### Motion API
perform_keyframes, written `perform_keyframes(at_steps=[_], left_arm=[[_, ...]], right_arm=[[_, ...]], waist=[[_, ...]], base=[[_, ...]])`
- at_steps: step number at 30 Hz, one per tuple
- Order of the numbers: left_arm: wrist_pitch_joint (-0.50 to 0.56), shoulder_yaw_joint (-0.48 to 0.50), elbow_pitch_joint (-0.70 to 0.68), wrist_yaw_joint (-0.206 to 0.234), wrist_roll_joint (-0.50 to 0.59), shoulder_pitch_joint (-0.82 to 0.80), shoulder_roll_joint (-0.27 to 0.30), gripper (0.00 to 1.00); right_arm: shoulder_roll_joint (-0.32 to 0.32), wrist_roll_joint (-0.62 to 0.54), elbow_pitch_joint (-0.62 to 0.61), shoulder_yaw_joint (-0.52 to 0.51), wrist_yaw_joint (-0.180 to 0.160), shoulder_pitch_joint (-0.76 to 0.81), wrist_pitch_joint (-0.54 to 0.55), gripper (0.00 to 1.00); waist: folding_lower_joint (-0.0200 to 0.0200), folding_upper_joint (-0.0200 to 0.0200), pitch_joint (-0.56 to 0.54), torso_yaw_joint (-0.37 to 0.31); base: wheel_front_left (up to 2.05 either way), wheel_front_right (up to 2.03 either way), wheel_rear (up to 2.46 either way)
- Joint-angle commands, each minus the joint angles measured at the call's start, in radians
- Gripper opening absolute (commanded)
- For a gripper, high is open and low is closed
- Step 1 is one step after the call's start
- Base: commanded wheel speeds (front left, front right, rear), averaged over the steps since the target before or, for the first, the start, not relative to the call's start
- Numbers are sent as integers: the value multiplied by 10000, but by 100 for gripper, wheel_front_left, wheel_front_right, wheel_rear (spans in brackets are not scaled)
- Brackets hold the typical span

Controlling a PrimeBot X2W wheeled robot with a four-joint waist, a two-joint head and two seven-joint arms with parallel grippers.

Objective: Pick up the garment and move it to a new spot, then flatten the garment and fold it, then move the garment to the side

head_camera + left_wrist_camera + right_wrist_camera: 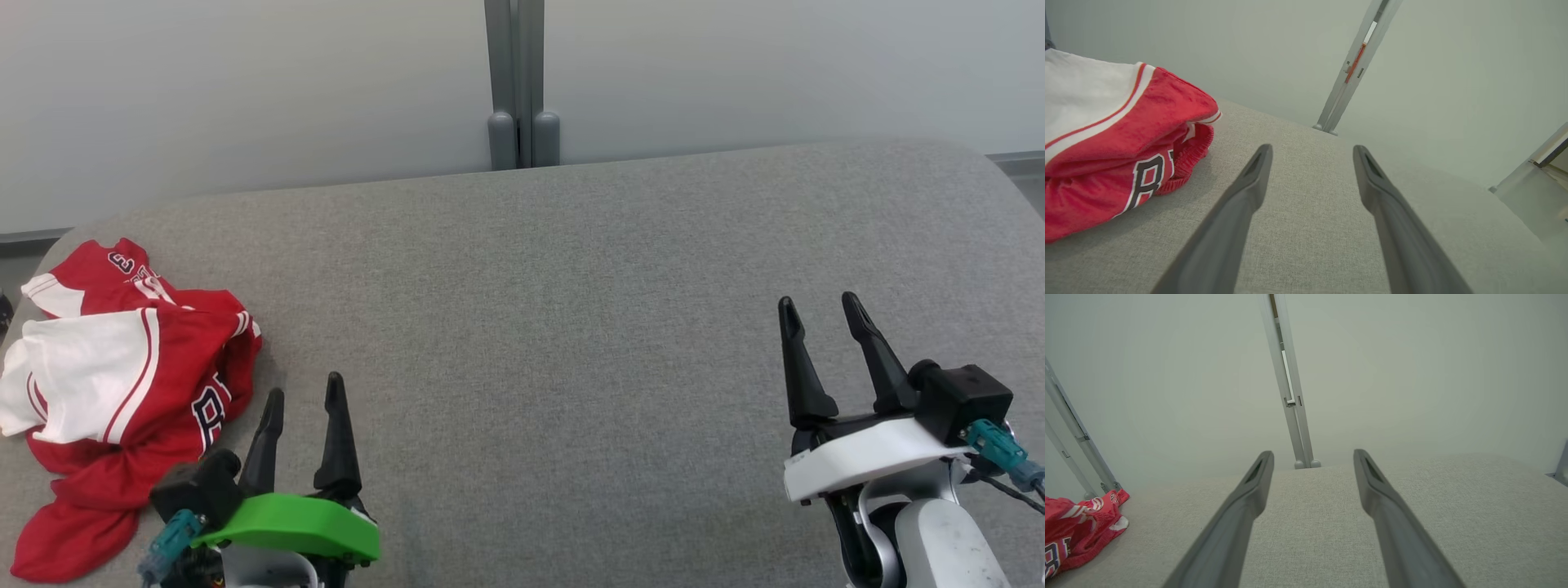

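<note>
Garment [122, 384] heaped at your left, untouched

You have the red and white garment bunched on the grey fabric surface [571, 310], near its left edge. Your left gripper [304, 385] sits just beside it, fingers clear of the cloth and spread wide with nothing between them. Your right gripper [818, 299] is well apart on the right, equally wide and empty.

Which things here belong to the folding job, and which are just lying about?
For the job: garment, crumpled at the left; left gripper and right gripper, both open and empty; grey surface to fold on.
Just there: metal post; pale wall behind.
</note>
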Motion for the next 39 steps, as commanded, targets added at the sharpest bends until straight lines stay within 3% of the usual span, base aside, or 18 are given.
perform_keyframes(at_steps=[1, 14, 21, 25, 35, 39], left_arm=[[-97, -162, -36, 128, 387, -42, 152, 100], [-437, -1597, 362, 1333, 2098, -351, 836, 100], [-599, -1850, 83, 1825, 2066, -329, 815, 100], [-692, -1890, -185, 1558, 2029, -237, 755, 100], [-896, -500, -386, 561, 1538, 352, -11, 100], [-970, -263, -99, 356, 1842, 493, -87, 100]], right_arm=[[-38, -422, -91, 39, 3, -59, -125, 100], [-33, -1969, -220, 135, 4, 2, -459, 100], [-40, -1939, -307, 174, 4, 90, -621, 100], [-44, -1648, -260, 271, 5, 174, -713, 100], [-50, -232, 164, 108, 4, 344, -914, 100], [-55, -292, 433, 110, 5, 321, -997, 100]], waist=[[0, 0, -11, 0], [0, 0, -98, -23], [0, 0, -127, -12], [0, 0, -126, 3], [0, 0, -142, 103], [0, 0, -192, 102]], base=[[0, 0, 0], [0, 0, 0], [0, 0, 0], [0, 0, 0], [0, 0, 0], [0, 0, 0]])
